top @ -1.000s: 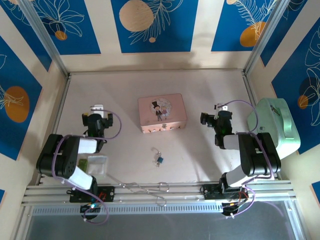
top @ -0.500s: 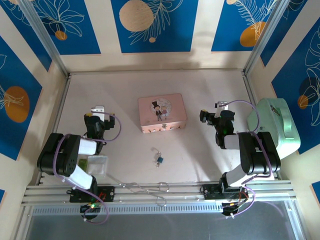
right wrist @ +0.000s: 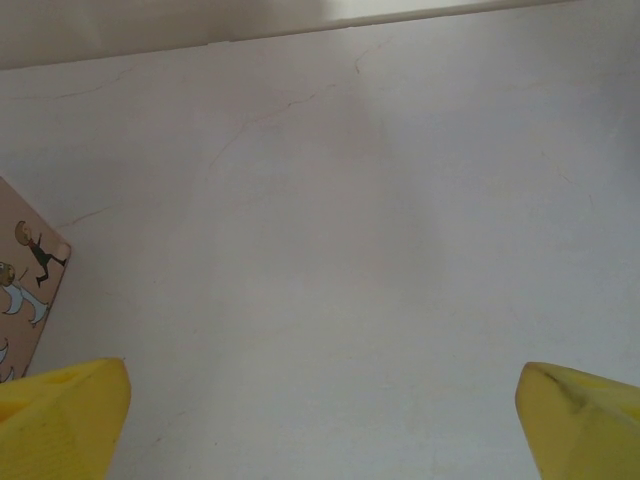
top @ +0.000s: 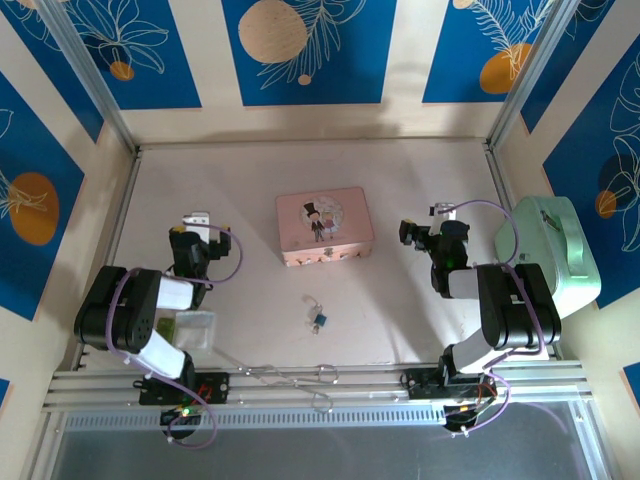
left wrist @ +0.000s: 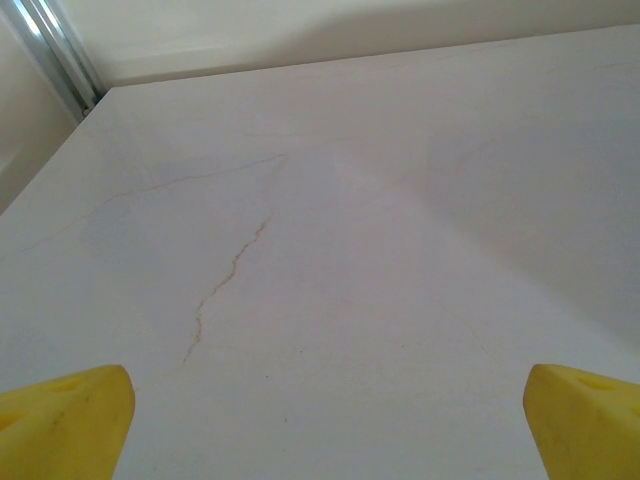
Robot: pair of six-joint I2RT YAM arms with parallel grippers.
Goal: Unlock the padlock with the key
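Observation:
The tiny padlock, with a blue-teal body, lies on the table in front of the pink tin. Thin silver metal sits just above it. I cannot tell whether this is its shackle or the key, and I cannot make out the key as a separate piece. My left gripper hovers far to the left of the padlock. It is open, with its yellow fingertips wide apart over bare table. My right gripper is to the right of the tin, also open and empty.
A pink illustrated tin box stands mid-table, and its corner shows in the right wrist view. A mint-green case sits at the right wall. A small clear container is by the left arm. A looped metal tool lies on the front rail.
Both wrists have shifted slightly. The right gripper rose a little. Both stay open, and nothing on the table has moved.

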